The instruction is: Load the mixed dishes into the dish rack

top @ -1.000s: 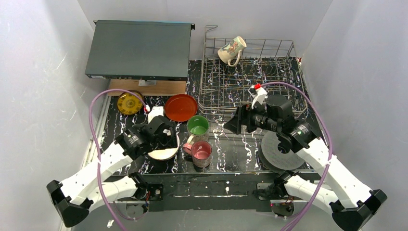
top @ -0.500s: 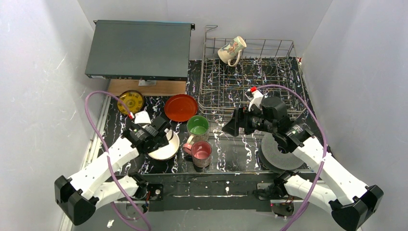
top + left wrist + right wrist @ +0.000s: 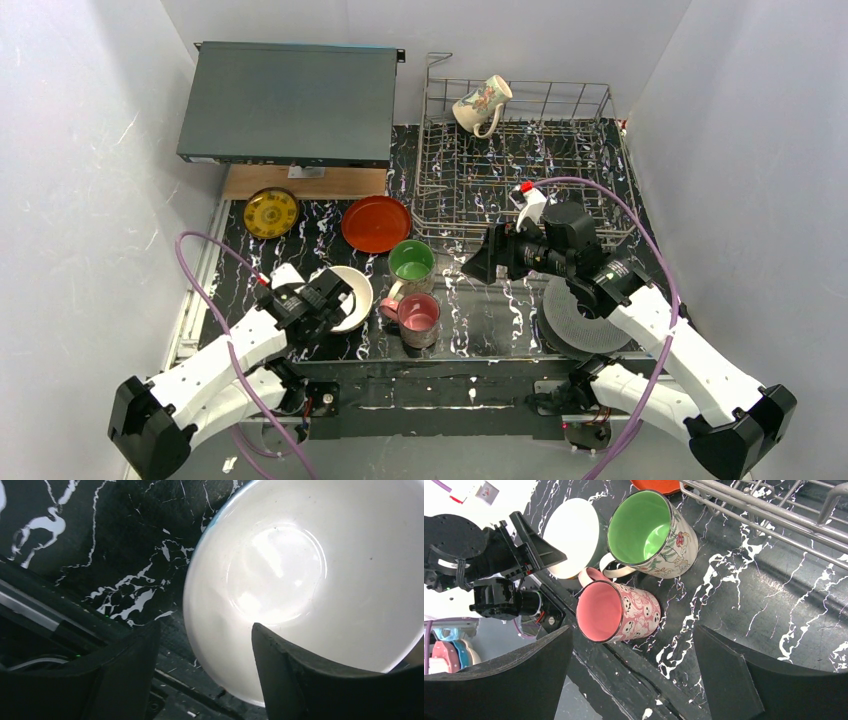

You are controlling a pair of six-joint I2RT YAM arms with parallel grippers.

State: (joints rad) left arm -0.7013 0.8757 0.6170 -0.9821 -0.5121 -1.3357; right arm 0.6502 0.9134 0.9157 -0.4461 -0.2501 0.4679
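Near the front-left edge of the black marbled tabletop [image 3: 500, 310], the left end effector [image 3: 205, 627] gapes wide astride the rim of the round bowl [image 3: 300, 580], cream inside and teal outside. The right end effector [image 3: 633, 629], likewise spread and holding nothing, hovers to the right of the pink ceramic mug [image 3: 616, 611] and the green-lined white mug [image 3: 649, 530], just beside the silver wire dish rack [image 3: 560, 100].

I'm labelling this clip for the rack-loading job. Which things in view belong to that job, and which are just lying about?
Belongs to the job: dish rack, floral cream mug (already in the rack), red-orange plate, yellow dish, bowl, green-lined mug, pink mug.

Just lying about: ribbed grey disc, dark grey box, wooden board.
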